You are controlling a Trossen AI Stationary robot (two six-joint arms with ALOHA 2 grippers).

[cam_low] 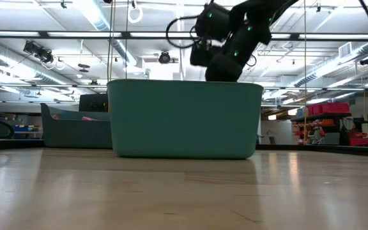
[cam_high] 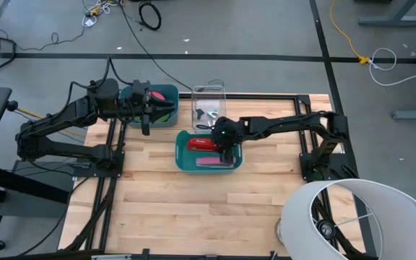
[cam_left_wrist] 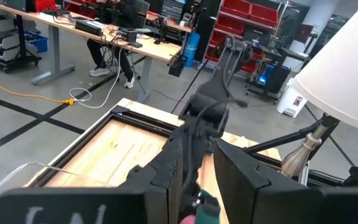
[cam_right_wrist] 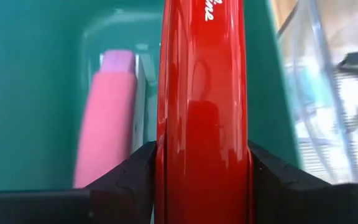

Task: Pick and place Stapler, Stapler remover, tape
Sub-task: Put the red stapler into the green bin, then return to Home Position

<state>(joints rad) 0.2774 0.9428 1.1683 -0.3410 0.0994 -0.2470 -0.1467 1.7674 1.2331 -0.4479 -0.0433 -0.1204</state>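
The right claw (cam_high: 226, 150) is clamping a glossy red stapler (cam_right_wrist: 204, 124) between its fingers, over the teal plastic bin (cam_high: 183, 160) in the middle of the wooden worktop (cam_high: 193, 202). A pink stapler (cam_right_wrist: 107, 118) is lying inside that bin. The left claw (cam_high: 145, 115) is hanging over the second teal bin (cam_high: 166, 92) holding green tape rolls (cam_high: 166, 114); I cannot tell its grip.

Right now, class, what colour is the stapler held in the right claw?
Glossy red; the stapler shows best in the right wrist view, clamped in the right claw.

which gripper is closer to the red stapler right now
Right. The right gripper is clamped on the red stapler inside the middle teal bin. The left gripper is off at the other teal bin, over something pink and green.
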